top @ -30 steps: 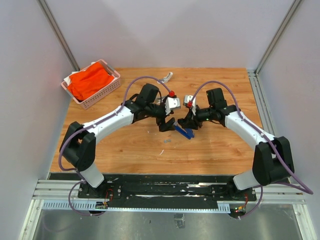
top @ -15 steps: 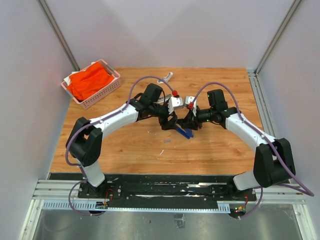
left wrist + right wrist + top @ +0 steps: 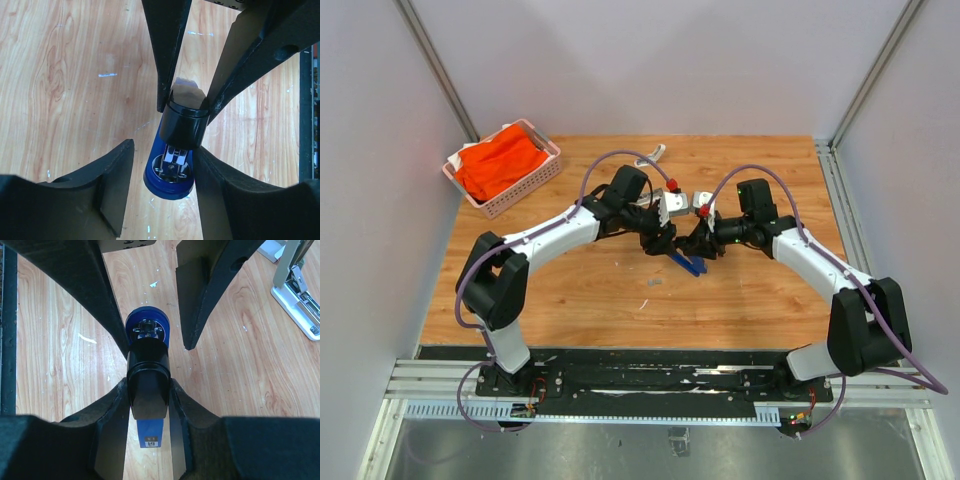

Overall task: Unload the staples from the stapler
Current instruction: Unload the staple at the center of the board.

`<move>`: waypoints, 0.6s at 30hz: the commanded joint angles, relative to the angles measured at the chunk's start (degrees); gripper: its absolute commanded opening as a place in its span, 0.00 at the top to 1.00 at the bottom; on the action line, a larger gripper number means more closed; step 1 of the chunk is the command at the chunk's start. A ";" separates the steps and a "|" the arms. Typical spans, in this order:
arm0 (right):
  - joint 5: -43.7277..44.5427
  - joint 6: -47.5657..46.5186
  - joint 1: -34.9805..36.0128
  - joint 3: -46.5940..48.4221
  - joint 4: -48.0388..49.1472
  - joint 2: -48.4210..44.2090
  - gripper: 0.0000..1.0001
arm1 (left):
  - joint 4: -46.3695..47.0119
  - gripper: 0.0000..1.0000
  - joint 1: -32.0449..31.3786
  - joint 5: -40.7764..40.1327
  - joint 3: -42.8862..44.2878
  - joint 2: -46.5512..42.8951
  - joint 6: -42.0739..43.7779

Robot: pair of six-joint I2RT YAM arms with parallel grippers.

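**Top view:** stapler at middle of wooden table, lying aslant between both grippers.

**Right gripper**: fingers narrow, clamped on stapler's black top arm, one pad each side.

**Left gripper**: fingers half-wide, straddling round blue end (one finger at blue rim, contact not certain; other finger apart, bare wood in gap). This grip not closed yet.

Metal mechanism visible inside blue end.

**Far left corner:** pink basket holding orange cloth.

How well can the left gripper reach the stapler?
Probably yes: the left gripper straddles the blue end of the stapler, jaws open; the right gripper clamps only the black part, leaving that end free.
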 commanded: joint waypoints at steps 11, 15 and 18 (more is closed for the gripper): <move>-1.96 0.71 1.43 -1.23 4.39 -0.96 0.99 | 3.50 0.99 -1.07 1.11 1.65 1.87 -6.19; -1.92 0.96 1.41 -1.13 4.44 -0.34 0.99 | 5.15 1.00 -1.07 -3.33 0.58 1.31 -7.79; -2.21 2.14 1.37 -0.68 4.64 0.55 0.91 | 6.99 1.00 -1.07 -6.43 -0.92 0.24 -8.09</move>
